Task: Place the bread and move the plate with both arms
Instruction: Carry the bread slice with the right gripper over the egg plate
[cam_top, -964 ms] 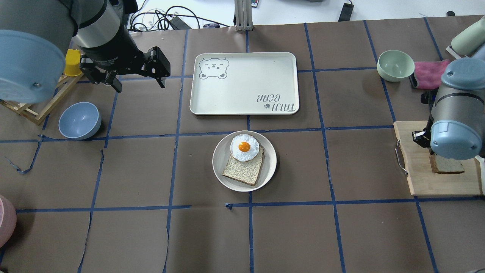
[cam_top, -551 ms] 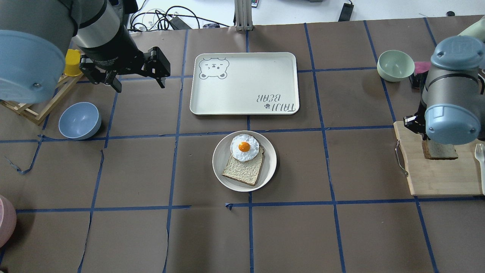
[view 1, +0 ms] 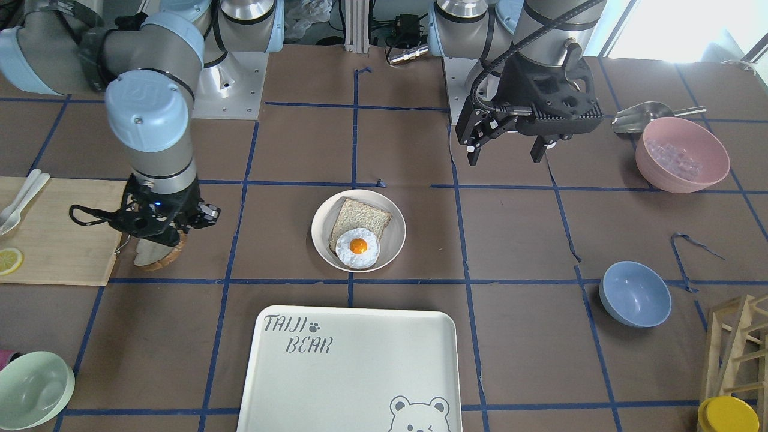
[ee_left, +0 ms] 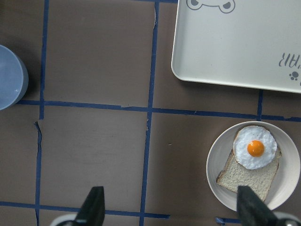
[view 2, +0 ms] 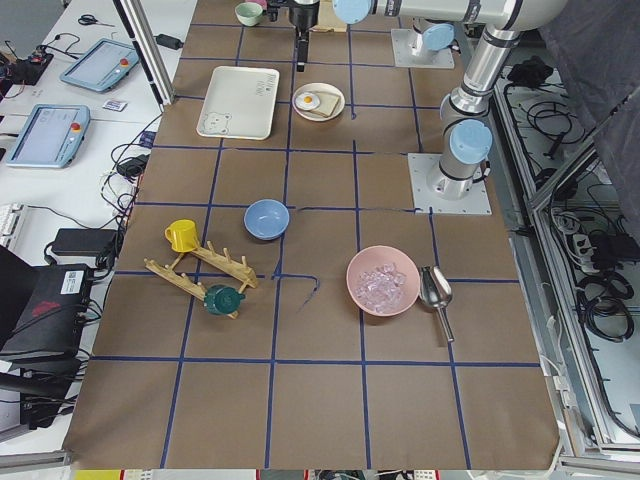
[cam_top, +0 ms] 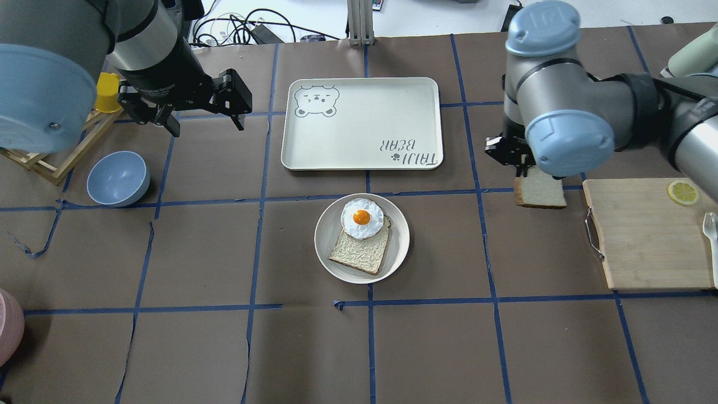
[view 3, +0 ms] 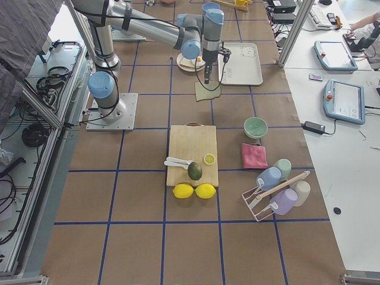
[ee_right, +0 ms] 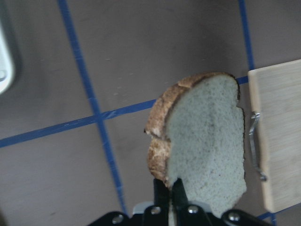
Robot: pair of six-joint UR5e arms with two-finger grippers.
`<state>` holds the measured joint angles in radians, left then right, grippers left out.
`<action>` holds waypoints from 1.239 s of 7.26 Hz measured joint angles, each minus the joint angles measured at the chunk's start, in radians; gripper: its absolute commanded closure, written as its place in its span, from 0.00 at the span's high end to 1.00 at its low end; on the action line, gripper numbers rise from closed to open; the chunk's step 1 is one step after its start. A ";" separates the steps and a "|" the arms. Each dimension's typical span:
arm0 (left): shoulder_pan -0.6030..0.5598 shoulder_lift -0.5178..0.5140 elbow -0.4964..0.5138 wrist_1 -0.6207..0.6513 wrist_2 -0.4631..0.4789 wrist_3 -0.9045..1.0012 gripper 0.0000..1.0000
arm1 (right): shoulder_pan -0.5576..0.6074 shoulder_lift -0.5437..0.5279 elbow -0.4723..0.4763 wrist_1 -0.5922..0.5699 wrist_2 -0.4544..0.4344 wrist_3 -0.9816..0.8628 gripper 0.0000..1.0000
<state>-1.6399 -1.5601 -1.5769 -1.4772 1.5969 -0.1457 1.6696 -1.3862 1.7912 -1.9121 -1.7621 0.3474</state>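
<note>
My right gripper (cam_top: pixel 524 168) is shut on the bread (cam_top: pixel 539 193), a thick pale slice with dark crust. It holds it in the air just left of the wooden cutting board (cam_top: pixel 645 235). The bread fills the right wrist view (ee_right: pixel 207 146), pinched at its lower edge. The cream plate (cam_top: pixel 325 247) sits at the table's middle and carries a thinner tan slice (cam_top: pixel 362 252) topped with a fried egg (cam_top: pixel 362 217). My left gripper (cam_top: pixel 207 128) is open and empty, high above the table left of the tray; the plate (ee_left: pixel 214 155) lies at the lower right of its wrist view.
A white bear-printed tray (cam_top: pixel 362 123) lies just beyond the plate. A blue bowl (cam_top: pixel 118 178) stands at the left, and a pink bowl (view 1: pixel 681 153) near the left arm. The board holds a lemon slice (cam_top: pixel 682 192). A green bowl (view 1: pixel 33 387) stands at the far right corner.
My right arm has lifted the bread off the cutting board and carried it left, past the board's edge toward the plate. The left arm has not moved.
</note>
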 measured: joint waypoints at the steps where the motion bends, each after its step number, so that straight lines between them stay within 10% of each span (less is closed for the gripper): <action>1: 0.000 0.000 0.000 0.000 0.000 0.000 1.00 | 0.108 0.025 -0.034 0.022 0.065 0.166 0.00; 4: 0.000 0.000 0.000 0.000 0.001 0.000 1.00 | 0.349 0.159 -0.175 0.054 0.136 0.548 0.00; 9: 0.002 0.000 0.000 0.000 0.002 0.000 1.00 | 0.391 0.227 -0.196 0.040 0.202 0.640 0.00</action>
<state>-1.6377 -1.5601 -1.5770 -1.4772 1.5984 -0.1457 2.0601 -1.1592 1.5948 -1.8717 -1.5605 0.9872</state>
